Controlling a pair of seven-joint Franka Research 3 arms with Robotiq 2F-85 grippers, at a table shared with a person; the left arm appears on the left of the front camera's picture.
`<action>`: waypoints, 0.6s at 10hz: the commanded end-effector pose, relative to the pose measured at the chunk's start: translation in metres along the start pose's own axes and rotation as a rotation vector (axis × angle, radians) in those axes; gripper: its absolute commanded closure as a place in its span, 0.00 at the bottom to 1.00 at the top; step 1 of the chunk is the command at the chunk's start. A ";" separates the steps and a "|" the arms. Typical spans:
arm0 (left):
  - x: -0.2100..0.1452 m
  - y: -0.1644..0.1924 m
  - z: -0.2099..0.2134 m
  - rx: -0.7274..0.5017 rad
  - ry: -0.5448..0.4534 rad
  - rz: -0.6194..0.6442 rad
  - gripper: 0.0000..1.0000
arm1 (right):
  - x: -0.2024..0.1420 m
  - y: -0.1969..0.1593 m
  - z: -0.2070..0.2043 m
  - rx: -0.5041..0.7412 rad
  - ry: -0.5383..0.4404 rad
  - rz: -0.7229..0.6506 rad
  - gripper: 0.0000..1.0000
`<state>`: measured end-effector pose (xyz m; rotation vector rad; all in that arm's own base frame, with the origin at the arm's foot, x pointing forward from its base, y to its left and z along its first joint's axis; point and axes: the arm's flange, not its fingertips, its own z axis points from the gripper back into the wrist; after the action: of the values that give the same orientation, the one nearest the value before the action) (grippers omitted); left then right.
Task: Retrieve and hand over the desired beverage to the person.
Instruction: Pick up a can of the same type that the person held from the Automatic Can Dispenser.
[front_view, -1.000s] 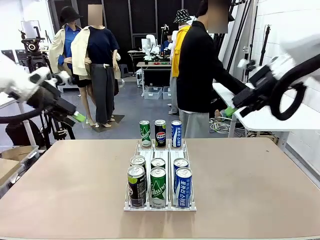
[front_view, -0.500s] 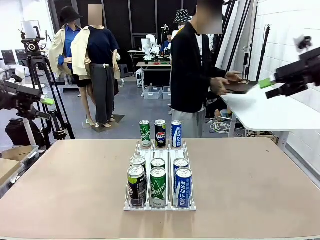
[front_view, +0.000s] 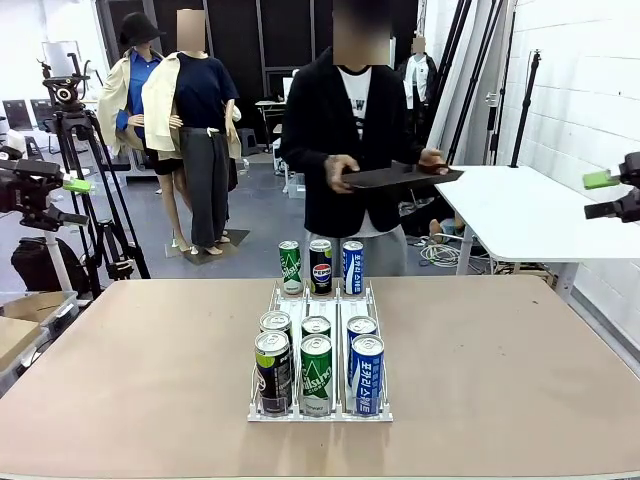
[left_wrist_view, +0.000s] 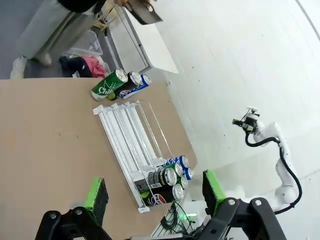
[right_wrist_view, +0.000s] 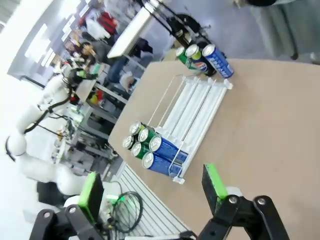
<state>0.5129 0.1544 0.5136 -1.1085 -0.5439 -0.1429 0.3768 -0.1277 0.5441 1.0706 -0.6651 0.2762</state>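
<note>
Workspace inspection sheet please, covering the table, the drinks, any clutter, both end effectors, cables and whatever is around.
Surface: tan table, flat, no spills seen.
Job's things: white rack at the table's middle; far cans, three upright at its far end; near cans, six upright in two rows at its near end. The person stands at the far side holding a dark tray.
Clutter: nothing seen.
End effectors: left end effector open, empty, raised off the table's left side; right end effector open, empty, raised off the right side.
Cables: a tangle on the floor beyond the table.
Surroundings: white side table, tripod.
</note>
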 end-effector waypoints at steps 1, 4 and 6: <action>0.000 0.004 0.006 -0.037 -0.022 0.018 0.00 | -0.005 -0.015 0.007 0.066 -0.053 -0.016 0.00; 0.000 0.015 0.003 -0.065 -0.010 0.032 0.00 | -0.015 -0.046 0.017 0.124 -0.108 -0.070 0.00; -0.002 0.021 0.007 -0.073 -0.022 0.045 0.00 | -0.019 -0.058 0.022 0.131 -0.124 -0.103 0.00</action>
<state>0.5147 0.1632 0.4940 -1.1590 -0.5182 -0.1104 0.3785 -0.1704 0.4980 1.2320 -0.6908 0.1609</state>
